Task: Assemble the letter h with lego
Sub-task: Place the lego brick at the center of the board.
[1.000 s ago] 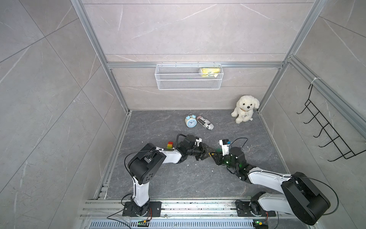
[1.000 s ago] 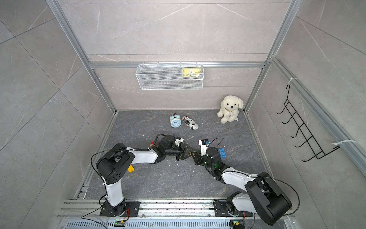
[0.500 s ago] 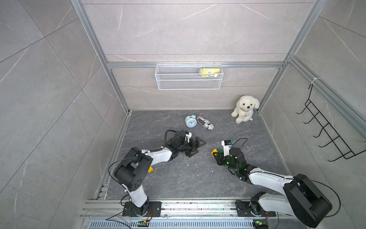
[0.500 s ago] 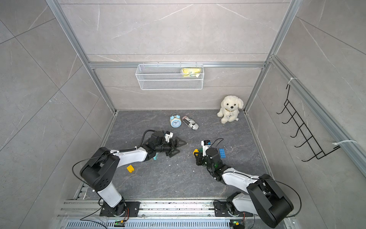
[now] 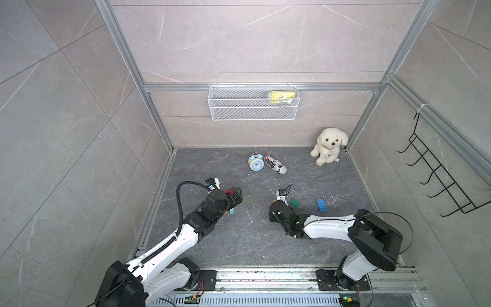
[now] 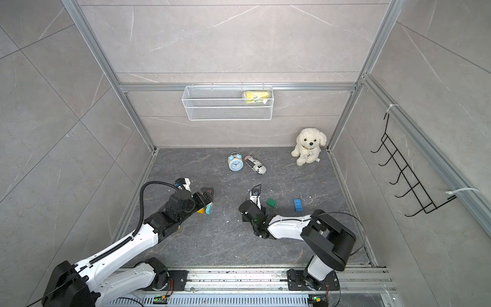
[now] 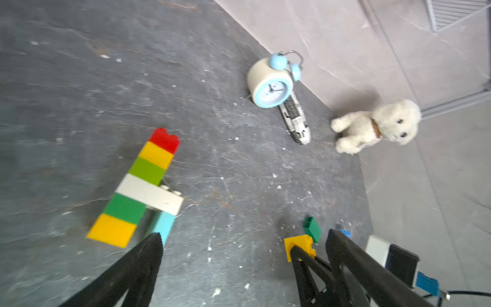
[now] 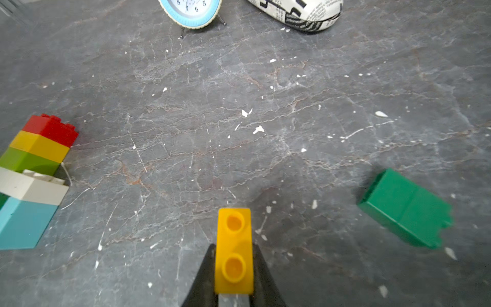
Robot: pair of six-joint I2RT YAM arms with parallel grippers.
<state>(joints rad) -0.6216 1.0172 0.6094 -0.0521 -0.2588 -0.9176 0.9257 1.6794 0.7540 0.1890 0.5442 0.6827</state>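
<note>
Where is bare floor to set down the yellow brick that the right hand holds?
Open: the middle, between the brick stack and the green brick, in front of the alarm clock. Crowded: beside the stack, where the left hand hovers.

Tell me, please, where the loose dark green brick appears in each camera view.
In a top view: dark green brick on the floor, left of the blue brick.
In a top view: dark green brick, again left of the blue brick.
Left wrist: dark green brick just beyond the lone yellow brick.
Right wrist: dark green brick lying apart from that yellow brick.
Shared landmark: the alarm clock, visible in all four.
</note>
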